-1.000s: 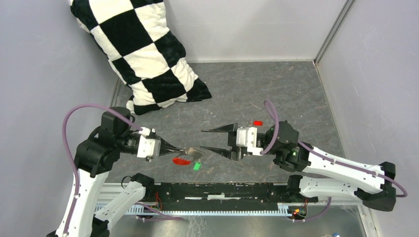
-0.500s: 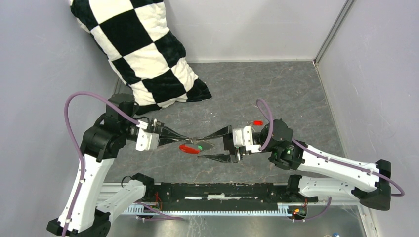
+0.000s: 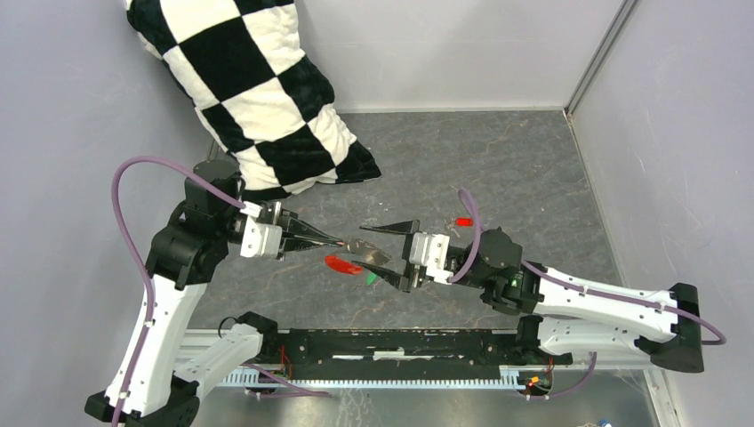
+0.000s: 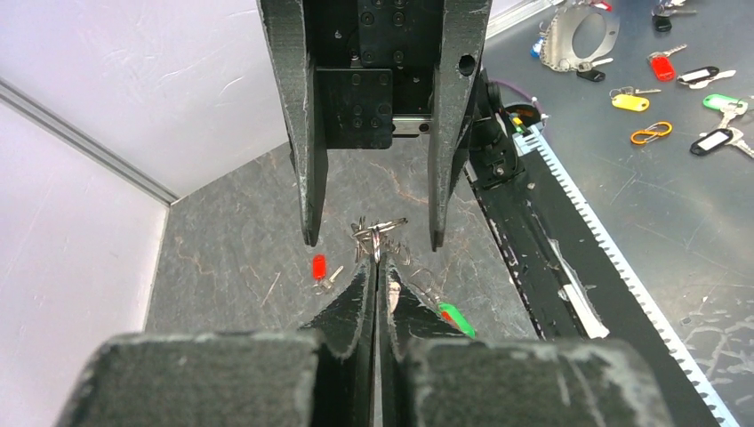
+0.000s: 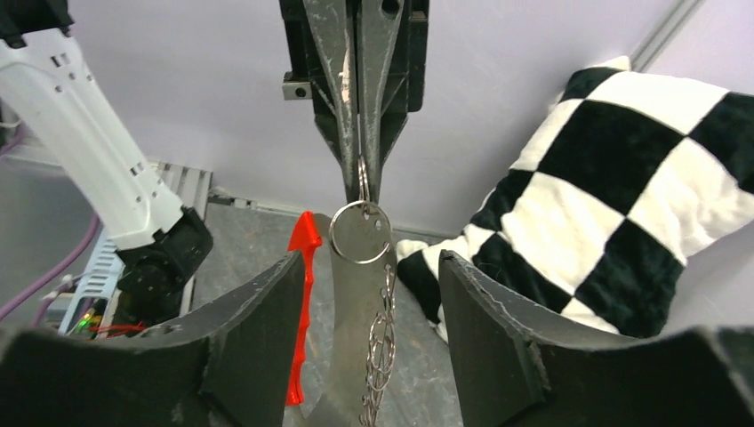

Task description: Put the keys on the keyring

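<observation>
keyring [image 5: 359, 233] pinched in left gripper [image 4: 375, 260], right gripper [image 5: 371, 260] spread

A dark grey, marble-veined tabletop [image 3: 516, 160] sits boxed in by plain pale lilac walls [image 3: 445, 44] under soft, even light. A black-and-white checkered pillow [image 3: 258, 98] slumps in the upper left corner of the overhead view, and an aluminium post [image 3: 602, 53] marks the upper right corner. A black rail [image 3: 400, 342] runs along the bottom edge. Upper right in the left wrist view, coloured key tags [image 4: 660, 68] lie scattered on a grey surface beyond the table.
</observation>
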Robot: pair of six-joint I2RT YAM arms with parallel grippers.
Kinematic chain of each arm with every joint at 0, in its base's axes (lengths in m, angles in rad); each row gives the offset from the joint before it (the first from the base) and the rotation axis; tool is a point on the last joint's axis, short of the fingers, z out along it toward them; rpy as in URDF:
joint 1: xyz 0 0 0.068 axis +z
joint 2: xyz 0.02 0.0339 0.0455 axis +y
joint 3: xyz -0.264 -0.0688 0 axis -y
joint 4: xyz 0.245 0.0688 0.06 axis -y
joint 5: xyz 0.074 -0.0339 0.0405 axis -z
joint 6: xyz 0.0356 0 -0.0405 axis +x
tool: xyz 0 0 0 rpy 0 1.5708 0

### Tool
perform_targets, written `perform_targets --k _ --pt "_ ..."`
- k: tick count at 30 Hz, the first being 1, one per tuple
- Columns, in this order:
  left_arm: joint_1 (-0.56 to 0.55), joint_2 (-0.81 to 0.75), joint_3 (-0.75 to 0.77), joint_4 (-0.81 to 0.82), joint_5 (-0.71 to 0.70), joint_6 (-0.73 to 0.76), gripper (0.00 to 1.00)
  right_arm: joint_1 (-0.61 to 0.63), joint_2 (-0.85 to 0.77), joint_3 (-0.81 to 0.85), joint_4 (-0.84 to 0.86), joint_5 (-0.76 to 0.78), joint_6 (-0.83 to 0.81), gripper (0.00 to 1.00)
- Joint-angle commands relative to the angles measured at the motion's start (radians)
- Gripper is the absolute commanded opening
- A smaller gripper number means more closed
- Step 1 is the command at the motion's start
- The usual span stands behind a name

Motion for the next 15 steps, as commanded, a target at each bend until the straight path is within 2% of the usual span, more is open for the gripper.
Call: perform_targets --k 1,5,15 --pt "0.000 -0.006 0.011 0.049 0.046 -0.080 0.02 0.032 -0.004 -0.030 0.167 0.142 -0.029 0.61" --pt "0.000 -0.011 0.007 0.047 0.041 -0.090 0.02 0.045 -0.001 -0.042 0.218 0.135 -0.010 0.53" --pt "0.000 -0.017 0.005 0.047 0.035 -0.123 0.02 0.055 0.024 -0.025 0.215 0.104 -0.002 0.29"
